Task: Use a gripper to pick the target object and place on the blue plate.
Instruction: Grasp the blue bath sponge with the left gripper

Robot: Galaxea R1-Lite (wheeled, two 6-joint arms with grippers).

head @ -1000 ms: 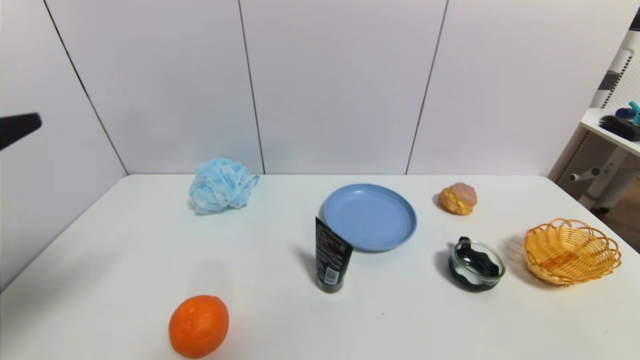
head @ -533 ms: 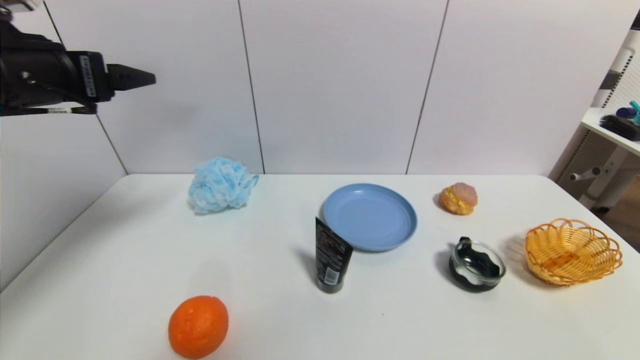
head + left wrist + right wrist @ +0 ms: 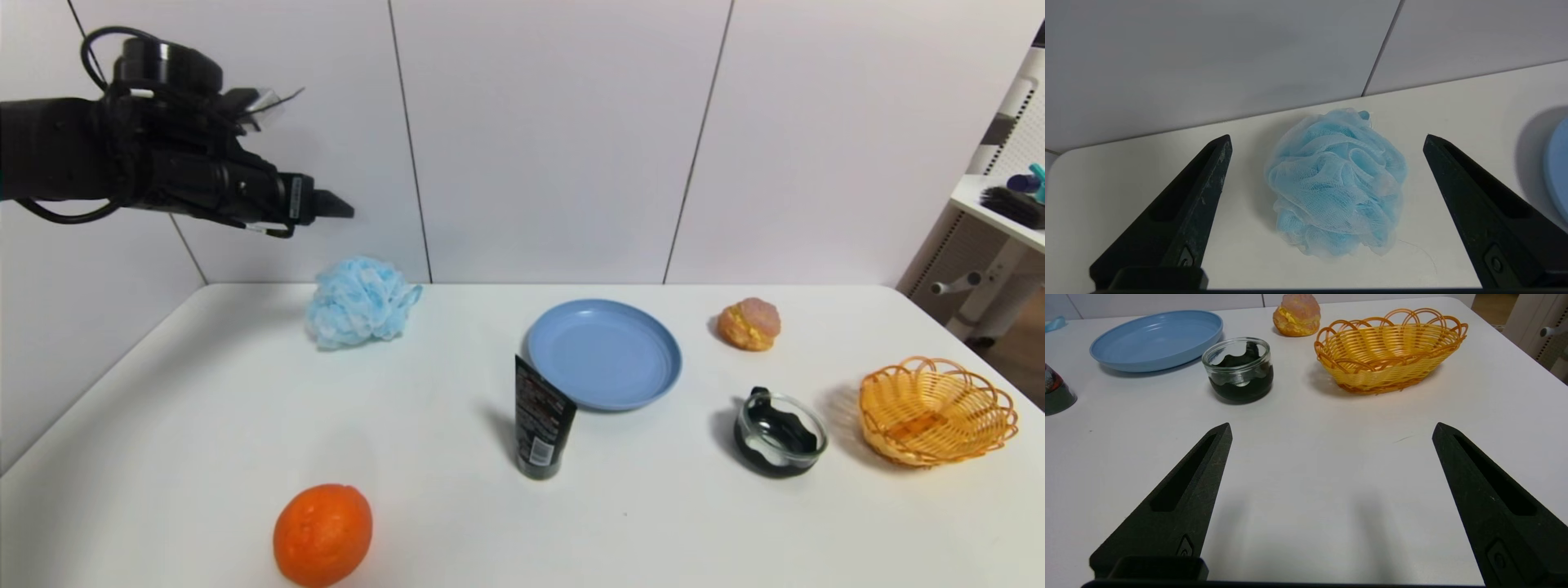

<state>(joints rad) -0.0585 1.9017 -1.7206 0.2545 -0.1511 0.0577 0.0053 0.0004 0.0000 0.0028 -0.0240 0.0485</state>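
Left gripper (image 3: 1327, 139) hangs above the bath pouf (image 3: 357, 302), jaws wide apart, empty. Pouf looks light, soft, squashy, so grab deep across its middle.

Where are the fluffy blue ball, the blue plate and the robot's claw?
Pouf (image 3: 359, 300): head view, middle of the ruffles.
Blue plate (image 3: 604, 353): head view, bare centre of the dish.
Left gripper (image 3: 1327, 141): left wrist view, midway between its open fingertips.

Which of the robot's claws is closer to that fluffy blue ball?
The left gripper: it hangs open above the bath pouf, not touching. The right gripper sits open, low over the table's other side, near the basket.
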